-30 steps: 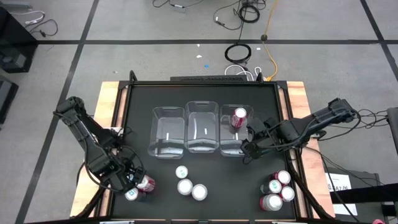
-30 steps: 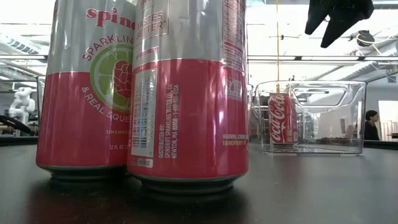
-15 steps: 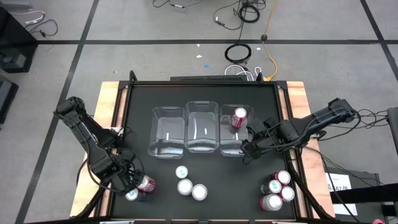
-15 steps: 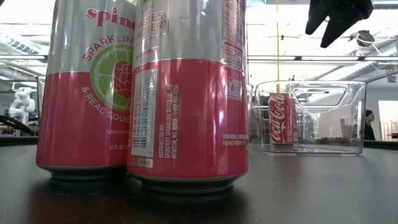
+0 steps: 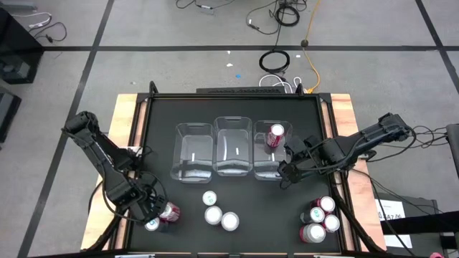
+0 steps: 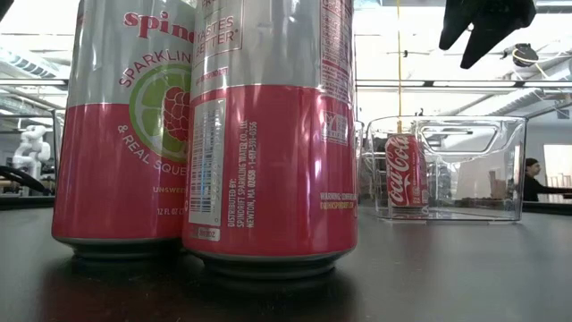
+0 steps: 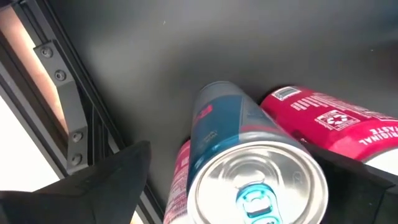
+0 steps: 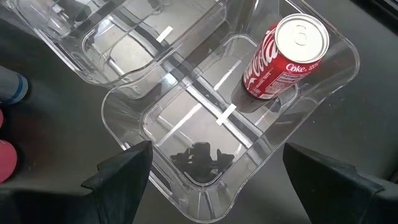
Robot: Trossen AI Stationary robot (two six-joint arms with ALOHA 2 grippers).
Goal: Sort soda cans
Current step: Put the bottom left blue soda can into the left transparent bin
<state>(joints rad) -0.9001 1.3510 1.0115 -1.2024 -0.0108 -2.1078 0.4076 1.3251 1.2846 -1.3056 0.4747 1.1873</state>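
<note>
Two dark jointed arms, black-fingered left claw [image 5: 147, 210], trailing cables.

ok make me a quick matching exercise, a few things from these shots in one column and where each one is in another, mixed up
Things:
1. Coke can
2. blue can
3. left gripper
4. right gripper

Places:
a. above the right bin
b. at the table's near left corner
c. standing in the right bin
d. between the left gripper's fingers

Pairs: 1-c, 2-d, 3-b, 4-a

Robotics laboratory: black counter [image 5: 237, 115] on a wood-edged frame, cables [image 5: 280, 61] loose across a tape-lined grey floor, a white robot figure [image 6: 33, 143] and a seated person [image 6: 534, 179] in the open room behind.
</note>
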